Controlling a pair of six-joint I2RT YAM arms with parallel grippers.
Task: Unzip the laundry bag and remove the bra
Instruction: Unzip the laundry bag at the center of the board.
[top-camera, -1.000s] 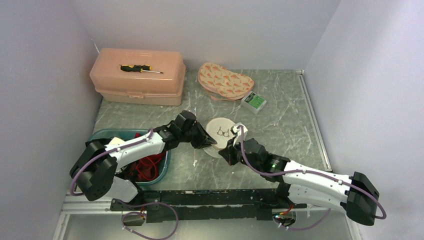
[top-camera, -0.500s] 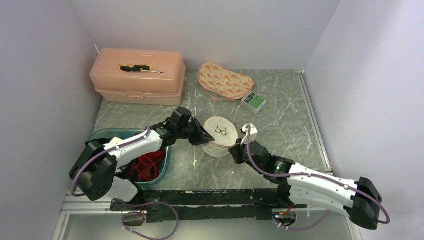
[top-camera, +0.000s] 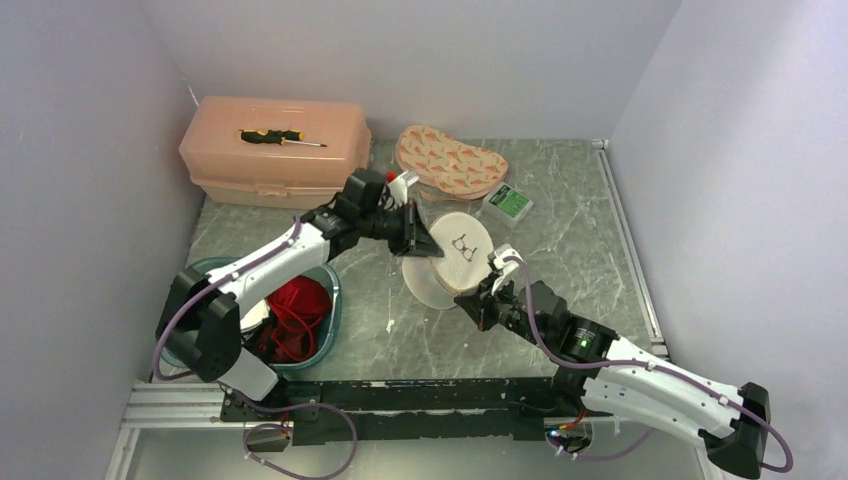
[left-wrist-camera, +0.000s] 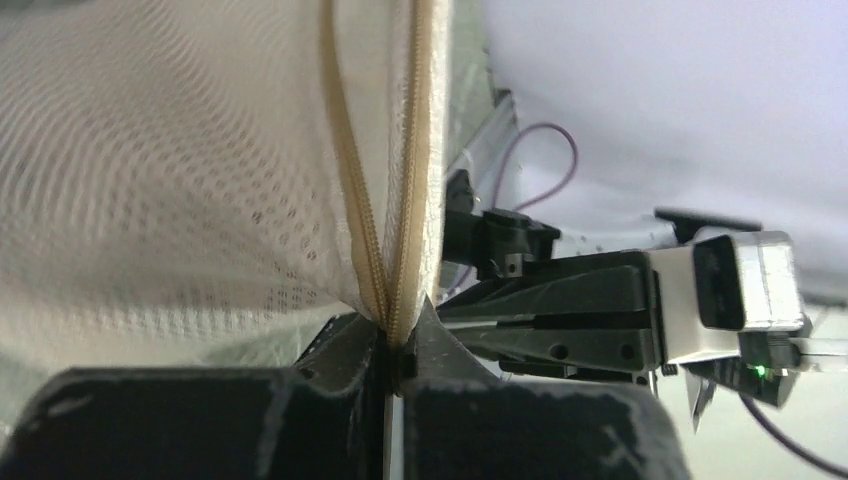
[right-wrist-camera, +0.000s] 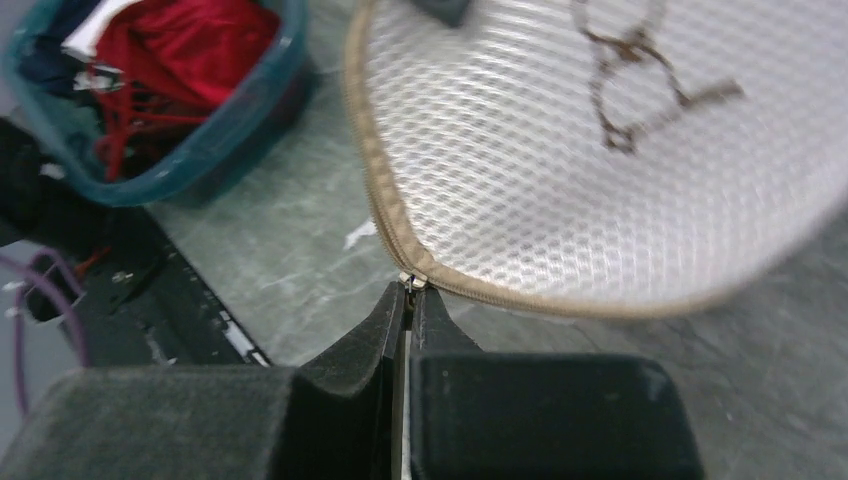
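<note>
pinching the laundry bag's zipper seam, the left gripper holds it tilted up; the right gripper clamps the zipper pull. the red bra lies in the teal bin.

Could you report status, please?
Left gripper shut on laundry bag edge. Right gripper shut on zipper pull. Bag held between them. Red bra in teal bin.
</note>
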